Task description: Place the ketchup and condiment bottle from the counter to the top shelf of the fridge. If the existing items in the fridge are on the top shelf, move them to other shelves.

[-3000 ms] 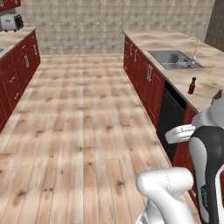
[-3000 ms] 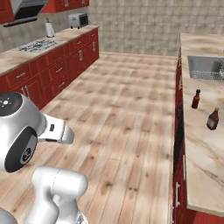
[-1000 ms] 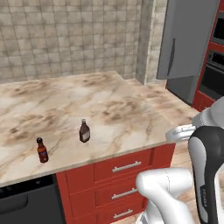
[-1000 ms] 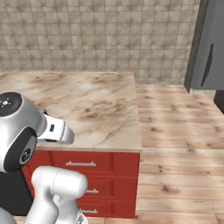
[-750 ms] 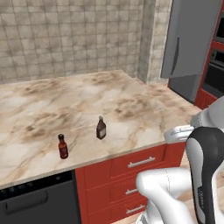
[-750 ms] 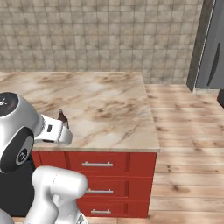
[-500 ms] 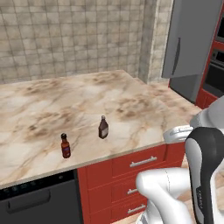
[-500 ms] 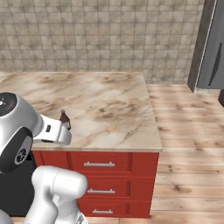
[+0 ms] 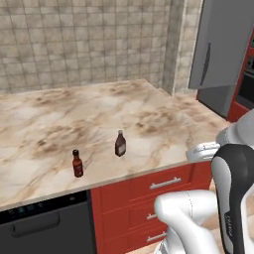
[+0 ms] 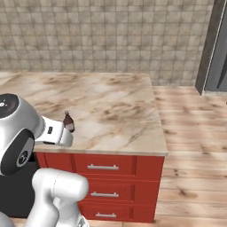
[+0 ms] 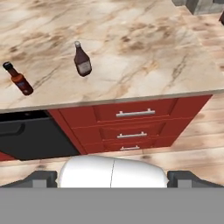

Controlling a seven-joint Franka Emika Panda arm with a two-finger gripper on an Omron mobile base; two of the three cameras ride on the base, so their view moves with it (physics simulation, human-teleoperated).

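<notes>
Beige-and-brown marbled stone counter (image 9: 149,114) over red drawers. Dark maroon ketchup bottle (image 9: 120,144) upright near its front edge; slim red-orange condiment bottle with black cap (image 9: 77,163) beside it, apart. Gripper (image 11: 112,178) short of the counter, jaws spread wide, empty. Tall grey fridge (image 9: 218,49) past the counter's end.

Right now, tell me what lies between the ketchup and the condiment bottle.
Nothing: in the left base view, bare marbled counter separates the ketchup from the condiment bottle.

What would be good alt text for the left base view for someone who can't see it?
Two small bottles stand apart on a beige-and-brown marbled stone counter: a slim red-orange black-capped bottle at left, a broader dark maroon bottle at right. Red drawers sit below; a tall grey fridge stands at right.
</notes>
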